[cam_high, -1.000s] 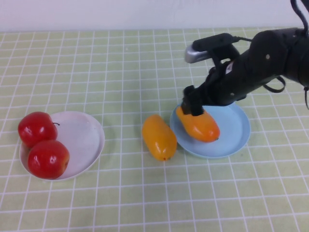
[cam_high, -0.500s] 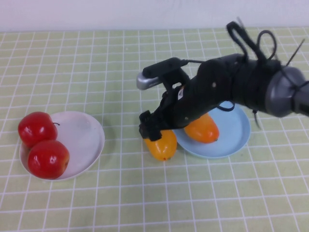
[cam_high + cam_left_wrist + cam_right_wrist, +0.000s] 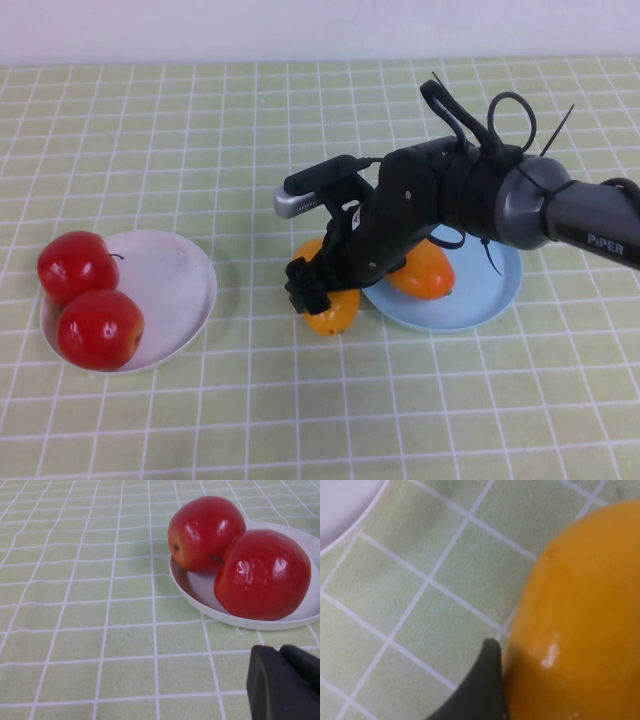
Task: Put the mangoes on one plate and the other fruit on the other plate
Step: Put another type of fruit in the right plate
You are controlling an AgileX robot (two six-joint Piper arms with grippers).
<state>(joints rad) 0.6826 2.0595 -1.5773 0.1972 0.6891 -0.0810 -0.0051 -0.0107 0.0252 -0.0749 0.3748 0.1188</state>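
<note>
Having left one mango (image 3: pixel 422 272) on the blue plate (image 3: pixel 490 295), the right gripper (image 3: pixel 318 290) now straddles the second mango (image 3: pixel 332 310), jaws wide, while the left gripper (image 3: pixel 285 682) sits closed near the apples (image 3: pixel 88 298), signalling the final transfer.

Two red apples (image 3: pixel 235 555) touching on white plate (image 3: pixel 200 597), left gripper (image 3: pixel 282 682) closed nearby

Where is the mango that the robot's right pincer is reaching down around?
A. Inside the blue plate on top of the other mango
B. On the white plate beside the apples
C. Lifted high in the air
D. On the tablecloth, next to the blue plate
D: the right pincer stands open over a mango lying on the tablecloth beside the blue plate.
</note>
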